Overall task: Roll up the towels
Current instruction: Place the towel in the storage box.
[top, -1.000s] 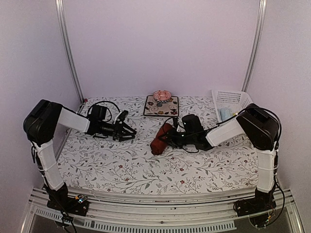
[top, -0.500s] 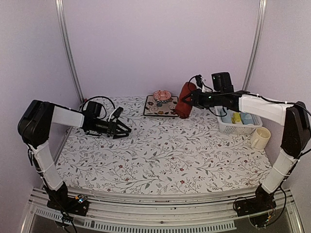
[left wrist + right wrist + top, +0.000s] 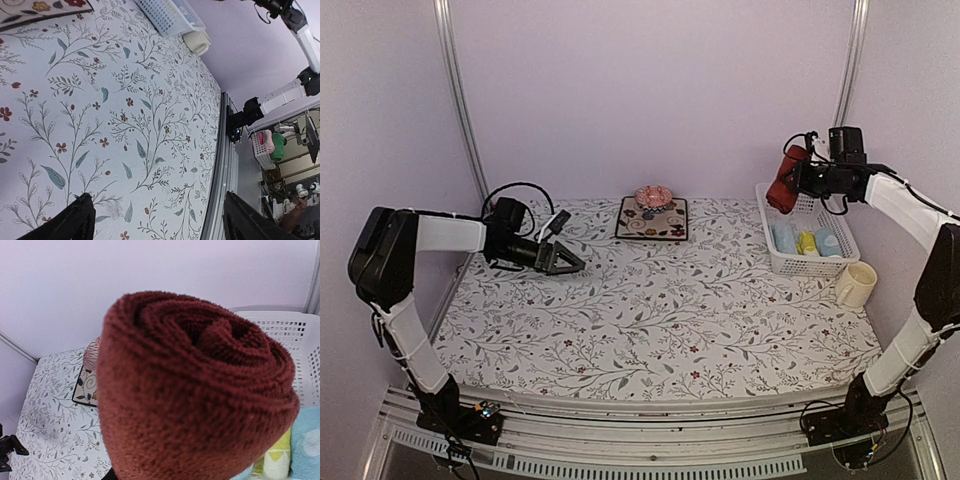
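One rolled red towel (image 3: 782,186) aloft; perhaps three small towels (image 3: 806,242) in basket (image 3: 810,266).

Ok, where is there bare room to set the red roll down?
The basket's far half, behind the three small rolls, looks free; its near half is crowded. The table cover is bare between mat, mug and left gripper.

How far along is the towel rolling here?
Done: small rolled towels sit in the white basket. In hand: the right gripper holds the rolled dark red towel above the basket. Remaining: setting it down; no unrolled towel in view. The left gripper is open, empty.
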Controlling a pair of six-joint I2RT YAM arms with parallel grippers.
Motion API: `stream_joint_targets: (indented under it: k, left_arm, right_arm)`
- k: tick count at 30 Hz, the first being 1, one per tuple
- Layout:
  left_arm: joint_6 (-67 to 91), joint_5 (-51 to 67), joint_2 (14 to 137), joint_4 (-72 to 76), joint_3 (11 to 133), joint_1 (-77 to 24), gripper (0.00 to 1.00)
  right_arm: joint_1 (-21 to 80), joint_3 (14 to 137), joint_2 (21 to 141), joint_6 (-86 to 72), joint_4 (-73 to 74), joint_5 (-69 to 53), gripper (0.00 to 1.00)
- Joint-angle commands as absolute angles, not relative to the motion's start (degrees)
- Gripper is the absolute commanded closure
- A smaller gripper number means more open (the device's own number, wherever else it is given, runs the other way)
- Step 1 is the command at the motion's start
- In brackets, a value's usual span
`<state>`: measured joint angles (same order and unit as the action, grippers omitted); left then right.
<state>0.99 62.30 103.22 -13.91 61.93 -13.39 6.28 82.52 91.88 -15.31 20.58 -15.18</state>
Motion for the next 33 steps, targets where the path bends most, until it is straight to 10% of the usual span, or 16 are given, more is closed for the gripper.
stream_joint_targets:
  k: [1,33]
  left_arm:
    - [-3.0,61.0,101.4,-17.2,62.8,-12.8,0.11]
    - [-4.4,60.2,103.2,-17.0,63.0,-12.8,0.03]
  right_arm:
    - [5.4,87.3,93.0,-10.2,25.2,-6.6,0.69]
    - [10.7,89.7,109.1,-2.9,34.8,-3.3,0.75]
